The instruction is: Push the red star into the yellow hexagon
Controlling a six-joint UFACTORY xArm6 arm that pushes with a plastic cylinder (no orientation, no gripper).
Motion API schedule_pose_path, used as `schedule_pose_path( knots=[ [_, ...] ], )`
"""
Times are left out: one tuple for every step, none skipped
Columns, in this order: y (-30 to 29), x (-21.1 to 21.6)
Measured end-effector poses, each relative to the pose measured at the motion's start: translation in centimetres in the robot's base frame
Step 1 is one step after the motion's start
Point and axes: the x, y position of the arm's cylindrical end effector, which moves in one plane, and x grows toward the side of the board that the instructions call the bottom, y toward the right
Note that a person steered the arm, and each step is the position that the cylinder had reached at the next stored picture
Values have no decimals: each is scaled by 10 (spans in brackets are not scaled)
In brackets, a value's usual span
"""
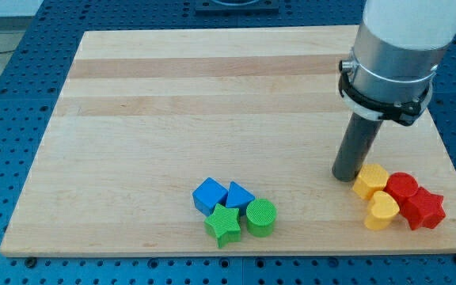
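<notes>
The red star (423, 208) lies at the view's lower right, near the board's right edge. The yellow hexagon (370, 180) lies up and to the left of it. A red round block (403, 187) and a yellow heart (383, 211) sit between them, all four packed in one cluster. My tip (344, 175) rests on the board just left of the yellow hexagon, touching or nearly touching it. The rod rises to the grey arm at the view's upper right.
A second cluster lies at the bottom centre: a blue cube (210, 195), a blue triangular block (239, 195), a green star (224, 225) and a green cylinder (261, 218). The wooden board (172, 103) ends close below and right of the red star.
</notes>
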Motion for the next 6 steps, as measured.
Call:
schedule_pose_path(
  knots=[
    [-2,-20],
    [68,-36],
    [159,-31],
    [200,23],
    [198,82],
    [149,93]
  ],
)
